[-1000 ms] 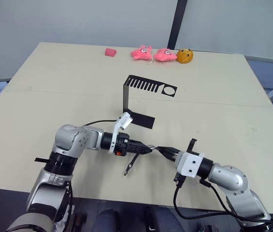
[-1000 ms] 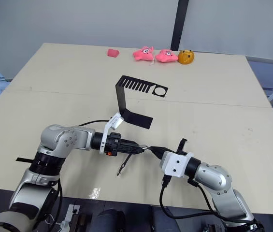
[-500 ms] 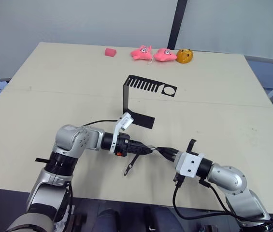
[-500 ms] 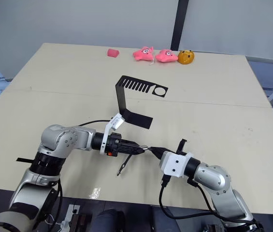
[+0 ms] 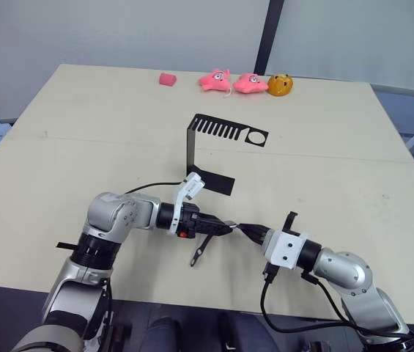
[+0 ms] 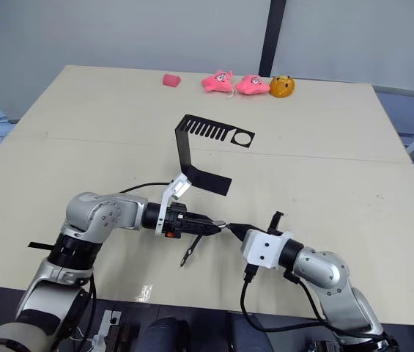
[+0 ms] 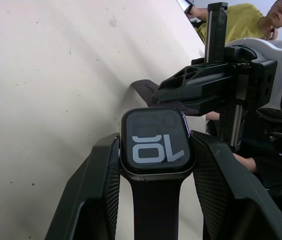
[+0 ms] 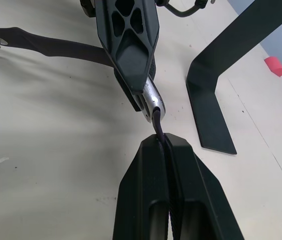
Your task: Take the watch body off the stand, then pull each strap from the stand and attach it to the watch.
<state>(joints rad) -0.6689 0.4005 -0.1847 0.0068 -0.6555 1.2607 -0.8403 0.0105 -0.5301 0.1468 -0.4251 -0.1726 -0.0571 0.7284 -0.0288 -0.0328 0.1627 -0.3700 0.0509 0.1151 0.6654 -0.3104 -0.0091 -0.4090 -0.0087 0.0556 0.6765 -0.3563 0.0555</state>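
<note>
My left gripper (image 5: 220, 229) is shut on the watch body (image 7: 155, 142), a grey-rimmed case whose black screen shows white digits. One dark strap (image 5: 199, 249) is fixed to the case and hangs down to the table. My right gripper (image 5: 250, 230) faces it tip to tip, shut on the second strap (image 8: 159, 122). The end of that strap touches the case's metal edge (image 8: 153, 99). The black stand (image 5: 215, 150) sits on the table just behind both grippers, with nothing on its slotted top plate.
Two pink plush toys (image 5: 230, 81), an orange toy (image 5: 280, 85) and a small pink block (image 5: 167, 78) line the table's far edge. A thin dark strip (image 5: 64, 243) sticks out from the left arm. A person in a yellow shirt (image 7: 240, 20) shows behind the right gripper.
The left arm's elbow has edged slightly to the right. Both grippers stay tip to tip, holding the watch body and the second strap as before.
</note>
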